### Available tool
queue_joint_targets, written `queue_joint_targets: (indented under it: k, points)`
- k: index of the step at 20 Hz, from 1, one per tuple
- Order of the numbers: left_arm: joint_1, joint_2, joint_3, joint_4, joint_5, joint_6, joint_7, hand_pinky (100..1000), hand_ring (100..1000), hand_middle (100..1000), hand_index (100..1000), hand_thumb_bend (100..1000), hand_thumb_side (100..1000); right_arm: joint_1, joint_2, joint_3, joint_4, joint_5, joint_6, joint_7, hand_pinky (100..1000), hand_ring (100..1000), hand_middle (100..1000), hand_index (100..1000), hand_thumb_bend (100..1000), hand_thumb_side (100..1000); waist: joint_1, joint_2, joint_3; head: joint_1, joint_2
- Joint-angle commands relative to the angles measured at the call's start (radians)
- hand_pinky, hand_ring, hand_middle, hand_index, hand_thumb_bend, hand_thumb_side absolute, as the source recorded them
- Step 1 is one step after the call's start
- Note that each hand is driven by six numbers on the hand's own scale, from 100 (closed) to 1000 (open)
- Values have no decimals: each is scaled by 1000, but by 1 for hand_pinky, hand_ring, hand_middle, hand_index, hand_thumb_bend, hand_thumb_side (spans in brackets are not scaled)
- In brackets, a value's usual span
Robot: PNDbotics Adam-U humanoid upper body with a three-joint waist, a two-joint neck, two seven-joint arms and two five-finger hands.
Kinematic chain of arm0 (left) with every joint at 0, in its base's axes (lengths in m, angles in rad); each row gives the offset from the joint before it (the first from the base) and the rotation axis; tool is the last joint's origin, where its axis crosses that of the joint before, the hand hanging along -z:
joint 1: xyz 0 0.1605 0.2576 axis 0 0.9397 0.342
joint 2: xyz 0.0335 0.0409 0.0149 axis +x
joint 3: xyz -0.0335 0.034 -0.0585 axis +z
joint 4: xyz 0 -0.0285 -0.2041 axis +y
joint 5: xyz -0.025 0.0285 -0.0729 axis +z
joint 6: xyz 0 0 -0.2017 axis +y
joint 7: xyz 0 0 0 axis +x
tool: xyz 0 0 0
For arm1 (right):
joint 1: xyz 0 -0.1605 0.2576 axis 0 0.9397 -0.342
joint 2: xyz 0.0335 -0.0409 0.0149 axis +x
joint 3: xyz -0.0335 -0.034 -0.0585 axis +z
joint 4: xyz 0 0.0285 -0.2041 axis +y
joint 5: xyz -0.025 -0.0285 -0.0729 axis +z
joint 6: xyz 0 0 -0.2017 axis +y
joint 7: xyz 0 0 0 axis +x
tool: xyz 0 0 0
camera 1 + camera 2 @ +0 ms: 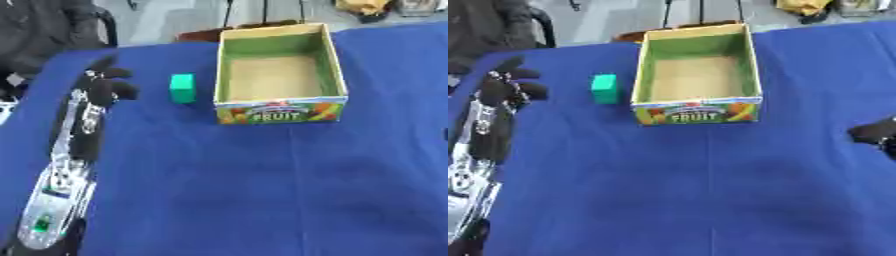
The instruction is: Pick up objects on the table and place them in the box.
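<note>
1 green block [182, 88] on blue cloth [262, 190], just left of open box [278, 102], apart from it. Box holds nothing visible. Left hand [105, 84] left of block, fingers spread, empty. Right hand [877, 133] at right edge, fingers unclear.

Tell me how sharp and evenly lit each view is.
Left eye view: soft all over, the box label barely legible, light flat, the left hand smeared. Right eye view: equally soft, no glare on the cloth, the right hand a dark blur at the edge.
</note>
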Motion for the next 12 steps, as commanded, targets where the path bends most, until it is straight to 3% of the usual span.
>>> queue_joint_targets:
  k: [1,8,10,12]
  points:
    - [-1,31,11,-13,-4,-1,-3,659,622,657,876,731,752,-2,-16,-6,-28,-6,-2,-3,747,695,518,550,100,853,-7,-19,2,-2,-9]
    - [-1,36,11,-10,-9,5,-12,663,625,661,880,729,749,-1,-17,-7,-29,-6,-1,-3,747,695,518,550,100,854,-6,-20,2,0,-8]
    - [-4,53,9,-9,-15,8,-23,669,633,669,885,733,731,0,-16,-7,-29,-6,-1,-3,747,695,518,551,100,854,-6,-21,-1,-2,-7]
    - [-14,89,7,-6,-33,19,-41,681,662,694,898,707,654,1,-18,-6,-29,-6,-1,-2,747,695,519,550,100,853,-6,-23,2,-2,-5]
